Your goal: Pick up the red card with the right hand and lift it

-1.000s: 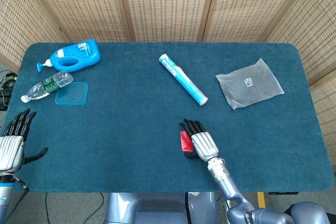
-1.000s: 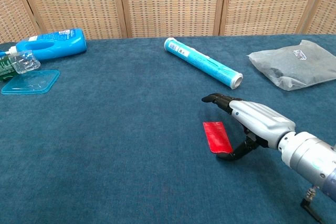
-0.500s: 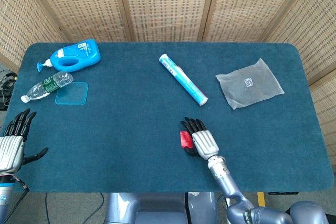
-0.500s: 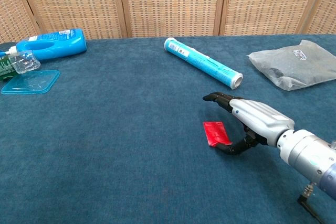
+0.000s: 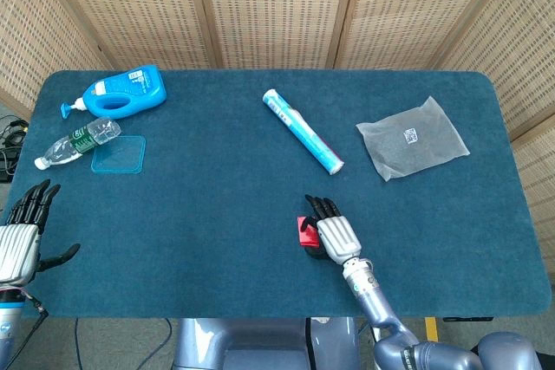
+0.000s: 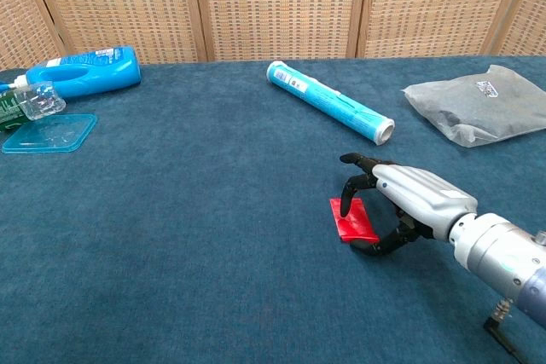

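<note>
Head view: blue table [image 5: 217,214] in front of wicker screens. Far left: blue jug [image 5: 121,93] lying on its side, a clear bottle [image 5: 76,142] just near of it, and a flat blue lid [image 5: 119,155] beside the bottle. Centre far: blue tube [image 5: 302,131] lying diagonally. Far right: clear bag [image 5: 412,137]. None of these lie close to the card [image 5: 305,230], which sits near-centre on the cloth, its right part covered by the right hand [image 5: 330,230]. The right forearm comes in from the near edge, back of the hand up, dark fingers pointing far. The left hand [image 5: 21,231] sits at the near-left table edge, fingers spread, holding nothing

Chest view: jug [image 6: 81,70], bottle [image 6: 30,101] and lid [image 6: 49,133] at far left; tube [image 6: 329,111] centre far; bag [image 6: 478,104] far right. The card [image 6: 353,220] is on the cloth, near of the tube and well apart from it. The right hand [image 6: 388,205] arches over the card's right side; fingers [image 6: 351,189] curl down onto its far edge, thumb curls at its near edge. It does not yet grasp the card, which still lies on the cloth. Left hand outside this view
</note>
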You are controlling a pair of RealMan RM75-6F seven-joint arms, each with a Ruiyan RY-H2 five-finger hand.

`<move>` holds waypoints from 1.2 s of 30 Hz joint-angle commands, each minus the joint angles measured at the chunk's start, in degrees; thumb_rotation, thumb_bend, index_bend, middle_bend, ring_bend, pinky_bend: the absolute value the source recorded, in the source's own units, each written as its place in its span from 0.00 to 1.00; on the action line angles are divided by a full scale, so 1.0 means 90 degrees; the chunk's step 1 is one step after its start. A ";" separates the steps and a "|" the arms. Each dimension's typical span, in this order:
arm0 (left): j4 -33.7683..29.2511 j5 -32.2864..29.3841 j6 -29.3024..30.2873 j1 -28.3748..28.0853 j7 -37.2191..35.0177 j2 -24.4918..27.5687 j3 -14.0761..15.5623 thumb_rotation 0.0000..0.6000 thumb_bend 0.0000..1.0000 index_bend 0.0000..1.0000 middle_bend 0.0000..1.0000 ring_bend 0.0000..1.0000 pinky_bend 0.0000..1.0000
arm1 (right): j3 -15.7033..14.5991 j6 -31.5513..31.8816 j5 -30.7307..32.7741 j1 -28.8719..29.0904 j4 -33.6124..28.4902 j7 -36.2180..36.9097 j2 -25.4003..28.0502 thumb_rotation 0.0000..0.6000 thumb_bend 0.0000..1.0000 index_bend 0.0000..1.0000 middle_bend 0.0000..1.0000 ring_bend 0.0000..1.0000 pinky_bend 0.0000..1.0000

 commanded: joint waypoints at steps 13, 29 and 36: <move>-0.0003 0.0010 0.0001 -0.0001 -0.0007 0.0003 0.0004 1.00 0.19 0.00 0.00 0.00 0.10 | 0.0052 0.0003 0.0057 0.0004 0.0026 -0.0076 -0.0004 1.00 0.35 0.54 0.03 0.00 0.00; -0.0006 0.0024 0.0009 0.0000 -0.0021 0.0010 0.0009 1.00 0.19 0.00 0.00 0.00 0.10 | 0.0058 -0.0048 0.0117 0.0010 0.0016 -0.0159 0.0005 1.00 0.45 0.57 0.05 0.00 0.00; 0.0002 0.0041 0.0021 -0.0001 -0.0032 0.0004 0.0009 1.00 0.19 0.00 0.00 0.00 0.10 | 0.0058 -0.0070 0.0142 0.0009 0.0012 -0.0181 0.0008 1.00 0.49 0.58 0.05 0.00 0.00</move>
